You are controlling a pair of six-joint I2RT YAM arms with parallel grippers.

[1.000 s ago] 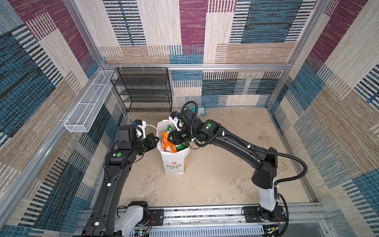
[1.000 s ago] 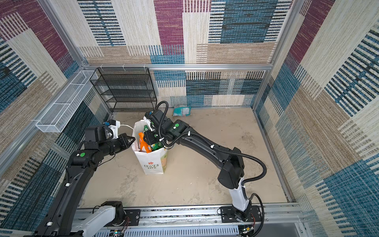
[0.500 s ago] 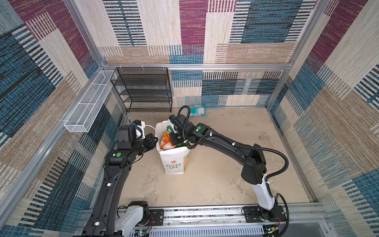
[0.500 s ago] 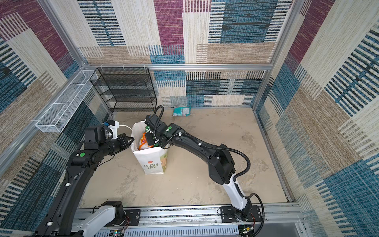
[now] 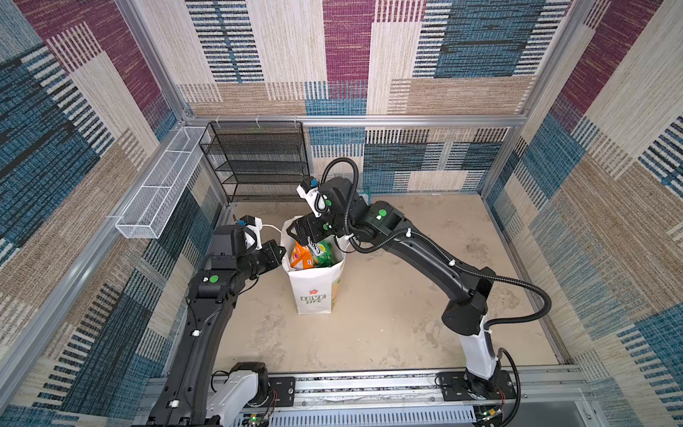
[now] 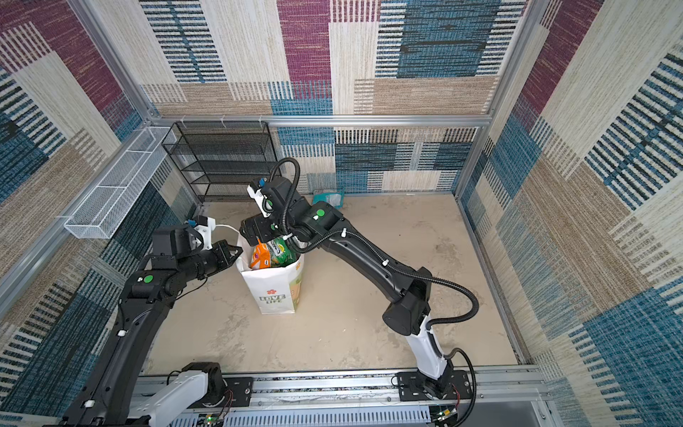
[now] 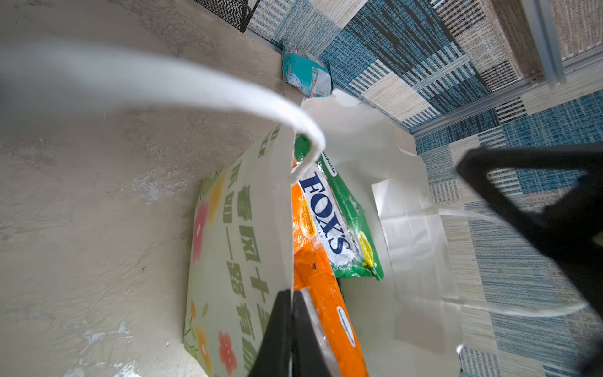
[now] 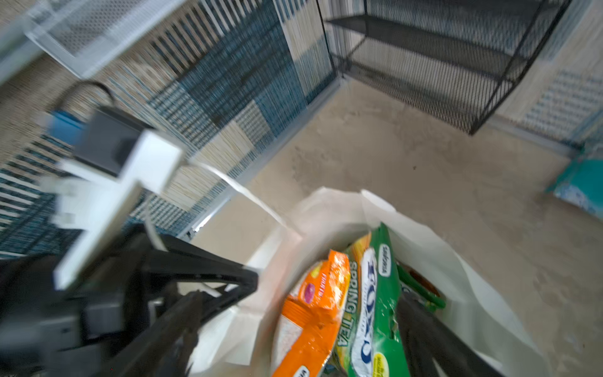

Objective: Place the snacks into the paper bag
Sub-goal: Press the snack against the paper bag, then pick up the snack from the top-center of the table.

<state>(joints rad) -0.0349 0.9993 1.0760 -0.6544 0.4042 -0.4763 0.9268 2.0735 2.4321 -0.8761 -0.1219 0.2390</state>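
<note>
So, this looks like the drop-off step. The tall white paper bag [image 5: 314, 292] stands mid-frame in both top views, with a glossy orange plastic packet [image 5: 300, 257] and a green FOX'S packet [image 5: 323, 251] upright inside. The left gripper [image 5: 275, 253] is clenched on the bag's rim. The right gripper [image 5: 305, 240] hangs over the mouth, jaws spread, gripping nothing. One teal packet [image 6: 327, 197] lies by the back wall, upper centre. I'd guess the right arm lifts clear and fetches it next.

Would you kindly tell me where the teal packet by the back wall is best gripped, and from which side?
Probably its upper edge, approached from above on the open floor side: the teal packet seems to lean against the back wall, which blocks the far side.
</note>
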